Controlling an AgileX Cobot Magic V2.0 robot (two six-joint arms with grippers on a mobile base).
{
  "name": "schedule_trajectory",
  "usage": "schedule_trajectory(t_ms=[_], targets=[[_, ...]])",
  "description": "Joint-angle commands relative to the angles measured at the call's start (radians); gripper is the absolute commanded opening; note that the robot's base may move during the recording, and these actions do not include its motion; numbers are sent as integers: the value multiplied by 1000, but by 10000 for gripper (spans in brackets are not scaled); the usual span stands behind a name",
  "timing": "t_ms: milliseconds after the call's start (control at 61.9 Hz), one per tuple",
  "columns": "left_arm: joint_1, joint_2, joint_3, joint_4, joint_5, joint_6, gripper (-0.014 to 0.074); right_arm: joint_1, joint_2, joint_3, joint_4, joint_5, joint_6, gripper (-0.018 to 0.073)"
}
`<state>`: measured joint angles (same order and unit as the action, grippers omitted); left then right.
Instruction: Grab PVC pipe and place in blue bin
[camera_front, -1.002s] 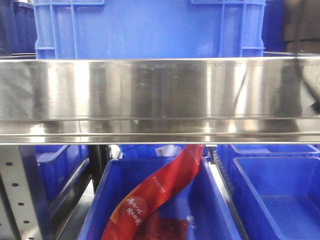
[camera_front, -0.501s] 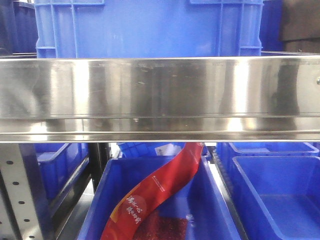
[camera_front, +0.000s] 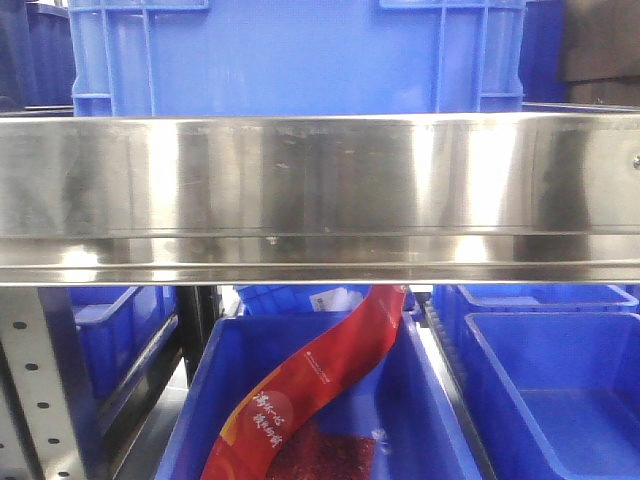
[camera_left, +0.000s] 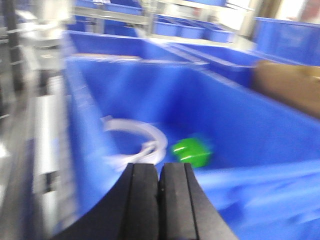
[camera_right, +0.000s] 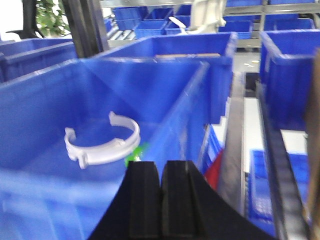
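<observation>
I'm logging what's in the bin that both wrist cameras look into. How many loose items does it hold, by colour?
White: 1, a clamp ring
Green: 1, a small object, too blurred to name
Total: 2 in the blue bin

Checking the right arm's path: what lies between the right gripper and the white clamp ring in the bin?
In the right wrist view, the blue bin's near wall lies between the shut right gripper and the white clamp ring.
</observation>
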<state>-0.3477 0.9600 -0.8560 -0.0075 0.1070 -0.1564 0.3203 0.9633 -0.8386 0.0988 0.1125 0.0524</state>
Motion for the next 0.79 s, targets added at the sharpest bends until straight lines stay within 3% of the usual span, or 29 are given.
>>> schedule_trajectory(t_ms=[0, 145, 323, 776], targets=[[41, -69, 57, -10, -18, -4, -111, -15, -66, 61, -7, -35, 0, -167], [86, -192, 178, -2, -14, -4, -111, -37, -164, 168, -9, -47, 0, -167], [86, -319, 285, 13, -23, -4, -111, -41, -278, 250, -9, -47, 0, -167], [86, -426, 309, 13, -25, -4, -111, -41, -481, 255, -9, -16, 0, -167]])
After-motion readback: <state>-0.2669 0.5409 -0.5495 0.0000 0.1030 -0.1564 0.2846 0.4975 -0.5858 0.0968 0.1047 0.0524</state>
